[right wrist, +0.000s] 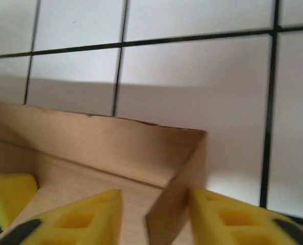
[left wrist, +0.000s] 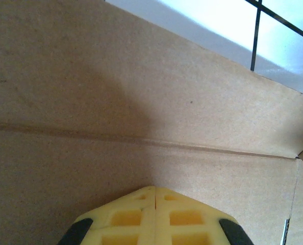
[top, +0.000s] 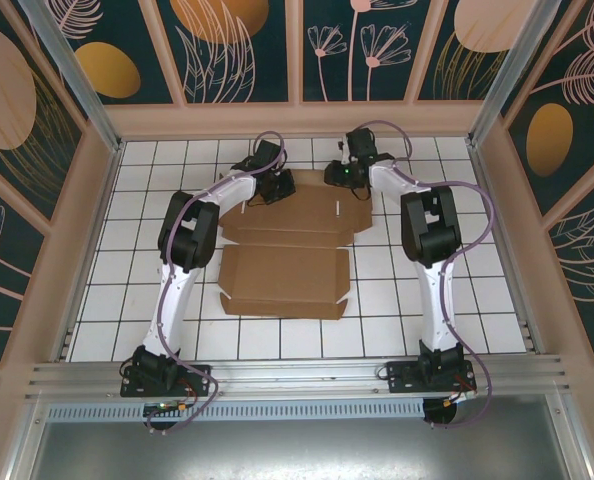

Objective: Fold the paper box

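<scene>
We are resting our closed left tool (left wrist: 155,191) on the light, stiff paper box (top: 287,270); the part-open right tool (right wrist: 155,193) is straddling its raised flap (right wrist: 187,168), seemingly the best hold.

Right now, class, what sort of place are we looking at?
Likely a robot lab cell: two white robot arms bolted at the edge of a white tiled table, enclosed by leaf-patterned panels.

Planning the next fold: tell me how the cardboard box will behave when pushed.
The cardboard box is a thin flat sheet, so probably light and apt to slide on the smooth tiles. Pressed creases suggest it bends there while panels stay stiff.
</scene>
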